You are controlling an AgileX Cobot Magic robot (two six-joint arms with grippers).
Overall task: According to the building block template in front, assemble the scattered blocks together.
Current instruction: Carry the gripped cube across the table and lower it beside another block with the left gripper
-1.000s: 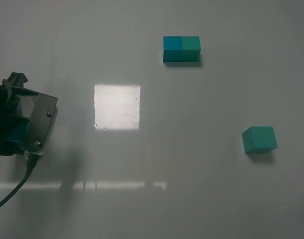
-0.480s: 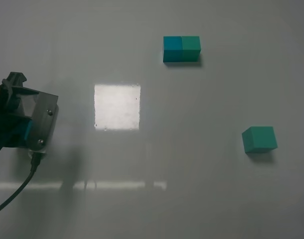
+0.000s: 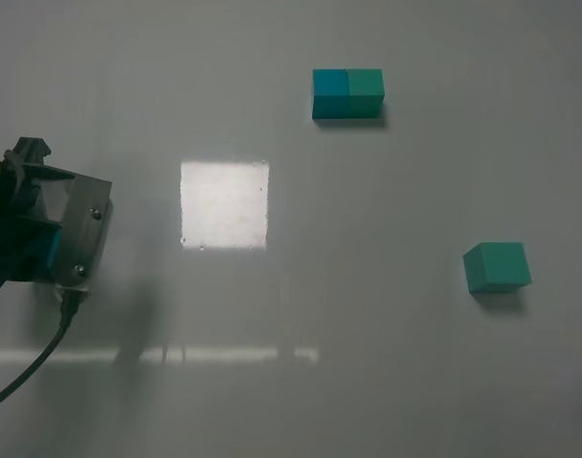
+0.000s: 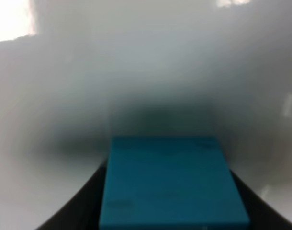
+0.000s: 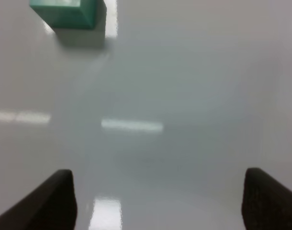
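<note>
Left gripper [image 4: 171, 203] at left edge pinches blue cube [image 4: 170, 177]; right gripper [image 5: 160, 196] spread (green cube [image 3: 497, 266] loose near right edge).

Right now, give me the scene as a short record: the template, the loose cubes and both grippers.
template: blue and green cubes joined side by side, blue on the left, near the top of the overhead view
green cube: loose, alone, on the right, apart from the template
blue cube: between the left gripper's fingers
left gripper: appears shut on the blue cube, fingers against both its sides
right gripper: open, empty, green cube ahead of it
assembly: not yet done, loose cubes far apart
</note>
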